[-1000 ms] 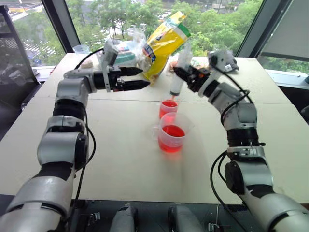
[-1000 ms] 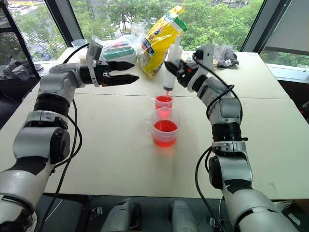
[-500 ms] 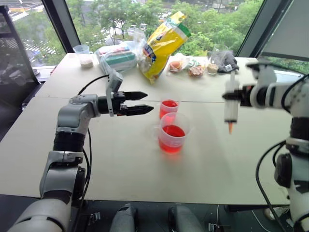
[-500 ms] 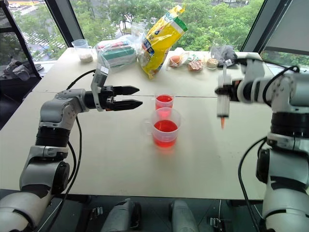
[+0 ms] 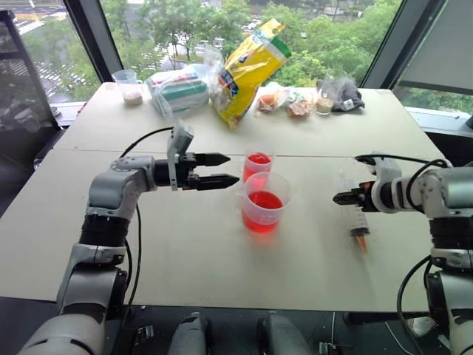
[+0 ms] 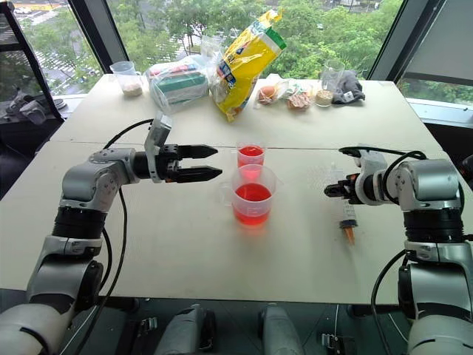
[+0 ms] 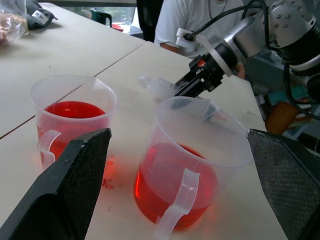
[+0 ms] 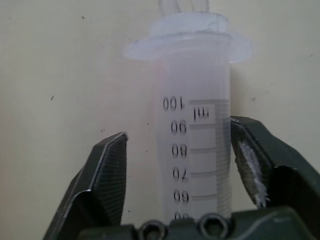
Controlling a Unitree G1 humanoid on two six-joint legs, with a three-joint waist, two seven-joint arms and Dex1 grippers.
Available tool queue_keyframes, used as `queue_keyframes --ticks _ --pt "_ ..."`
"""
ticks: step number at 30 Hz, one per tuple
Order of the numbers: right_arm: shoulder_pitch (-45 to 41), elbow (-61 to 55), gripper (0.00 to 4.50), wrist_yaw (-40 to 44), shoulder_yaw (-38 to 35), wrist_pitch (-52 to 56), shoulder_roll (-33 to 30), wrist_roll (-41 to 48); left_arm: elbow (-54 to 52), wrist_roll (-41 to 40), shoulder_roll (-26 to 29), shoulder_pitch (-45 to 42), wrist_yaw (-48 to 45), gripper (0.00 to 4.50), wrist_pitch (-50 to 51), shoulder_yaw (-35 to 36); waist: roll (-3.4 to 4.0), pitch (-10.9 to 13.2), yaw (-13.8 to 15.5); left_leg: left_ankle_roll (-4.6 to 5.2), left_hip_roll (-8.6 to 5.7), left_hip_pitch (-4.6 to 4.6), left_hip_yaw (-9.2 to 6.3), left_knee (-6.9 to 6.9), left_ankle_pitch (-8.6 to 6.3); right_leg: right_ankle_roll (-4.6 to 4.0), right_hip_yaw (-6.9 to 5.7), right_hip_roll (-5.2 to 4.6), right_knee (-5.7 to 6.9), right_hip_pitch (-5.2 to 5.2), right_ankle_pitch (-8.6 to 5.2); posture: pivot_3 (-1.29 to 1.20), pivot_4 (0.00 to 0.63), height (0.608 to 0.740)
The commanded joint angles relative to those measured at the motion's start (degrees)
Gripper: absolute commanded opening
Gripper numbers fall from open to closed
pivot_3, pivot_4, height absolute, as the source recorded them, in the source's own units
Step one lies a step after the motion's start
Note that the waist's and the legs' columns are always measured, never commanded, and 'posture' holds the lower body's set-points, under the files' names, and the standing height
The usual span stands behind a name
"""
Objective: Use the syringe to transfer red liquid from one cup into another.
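Step in hand: setting down the syringe [image 6: 346,216]. It lies flat on the table [image 6: 185,251], orange tip toward the robot, well to the right of both cups. To finish cleanly, lift the right claw [image 6: 330,191] straight up and away so neither finger rolls the barrel.

The right claw's fingers stand apart on either side of the barrel; one finger [image 8: 255,165] looks very close to it, though contact cannot be confirmed.

The left claw [image 5: 225,169] is spread wide and empty, just left of the measuring cup [image 5: 263,203] and the smaller cup [image 5: 257,165]. Both cups contain red liquid [image 5: 264,201].
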Motion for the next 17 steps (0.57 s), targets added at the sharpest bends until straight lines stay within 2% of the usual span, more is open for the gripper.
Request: queue_keyframes --ticks 1,8,12,17 --pt "0.0 -2.4 4.44 0.0 -2.0 -0.2 -0.4 -0.5 -3.4 -0.2 1.4 1.1 -0.4 4.50 -0.7 -1.8 0.00 0.0 0.0 0.00 0.00 0.02 -0.01 0.00 0.00 0.00 -0.01 0.00 -0.02 0.03 0.00 0.00 0.150 0.740" --pt "3.4 -22.7 4.44 2.9 -8.0 1.2 -4.6 3.5 -5.2 -1.3 3.0 2.1 -0.1 4.50 -0.4 -2.3 0.02 0.0 0.1 0.00 -0.01 0.01 -0.04 -0.02 0.00 0.00 -0.01 -0.01 -0.02 0.01 0.00 0.00 0.150 0.740" --pt "9.8 -42.6 4.44 10.6 -18.7 3.5 -8.6 13.2 -7.6 -2.1 5.2 3.7 -0.1 4.50 0.6 -1.8 0.02 0.0 0.3 0.01 0.01 -0.01 -0.11 -0.09 -0.01 0.00 -0.05 -0.01 -0.10 0.02 -0.01 0.00 0.150 0.740" --pt "18.5 -53.3 4.44 13.6 -29.2 3.9 -8.1 18.5 -9.8 -3.2 8.5 6.0 -1.1 4.50 1.1 -1.8 0.00 0.0 0.1 0.02 0.02 0.05 -0.13 -0.03 -0.01 0.01 -0.06 -0.04 -0.16 0.16 -0.01 0.00 0.150 0.740"
